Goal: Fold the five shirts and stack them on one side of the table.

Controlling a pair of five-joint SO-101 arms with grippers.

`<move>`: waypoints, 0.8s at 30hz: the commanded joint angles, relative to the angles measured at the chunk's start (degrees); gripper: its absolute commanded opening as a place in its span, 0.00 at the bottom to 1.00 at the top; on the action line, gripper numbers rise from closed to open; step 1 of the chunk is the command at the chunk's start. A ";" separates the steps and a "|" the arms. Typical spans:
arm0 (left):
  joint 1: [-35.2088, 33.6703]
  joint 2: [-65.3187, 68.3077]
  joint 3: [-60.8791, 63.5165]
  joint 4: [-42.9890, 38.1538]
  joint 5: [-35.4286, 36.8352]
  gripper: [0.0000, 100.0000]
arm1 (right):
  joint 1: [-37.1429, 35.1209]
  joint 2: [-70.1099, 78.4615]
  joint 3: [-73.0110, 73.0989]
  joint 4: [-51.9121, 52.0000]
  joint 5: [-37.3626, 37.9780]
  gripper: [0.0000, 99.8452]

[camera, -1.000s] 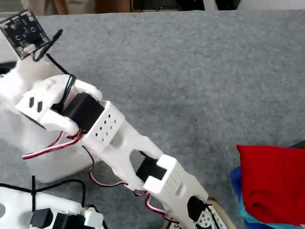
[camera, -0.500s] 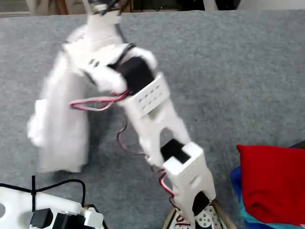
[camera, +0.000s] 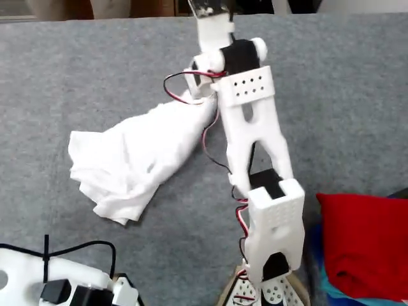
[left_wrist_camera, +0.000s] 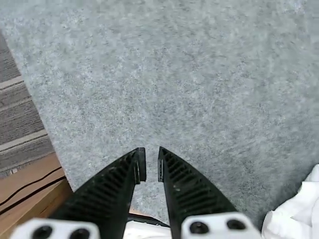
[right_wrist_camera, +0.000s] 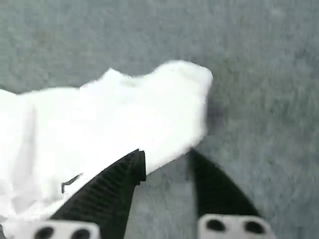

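Your right arm (camera: 255, 127) swung over to the far middle, pulling the white shirt (camera: 131, 162) along. The right gripper (right_wrist_camera: 166, 155) is now open, holding nothing. That shirt lies bunched right under it, its long side stretching back toward the left arm (camera: 70, 284).

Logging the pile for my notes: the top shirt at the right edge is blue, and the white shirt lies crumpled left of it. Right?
Not quite: the high view shows the top shirt is red, with blue beneath it. The white shirt does lie crumpled left of it.
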 commanded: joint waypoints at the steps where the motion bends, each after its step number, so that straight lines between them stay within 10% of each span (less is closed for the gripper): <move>1: 4.84 -0.75 -0.26 -0.53 -0.53 0.06 | 1.89 -6.20 6.55 1.05 0.70 0.32; 17: 52.48 -0.13 3.16 8.00 8.97 0.08 | 4.79 -8.40 14.73 -2.90 0.18 0.40; 24: 59.78 -0.04 1.58 7.21 15.56 0.26 | 15.16 -4.35 14.37 -1.85 0.70 0.40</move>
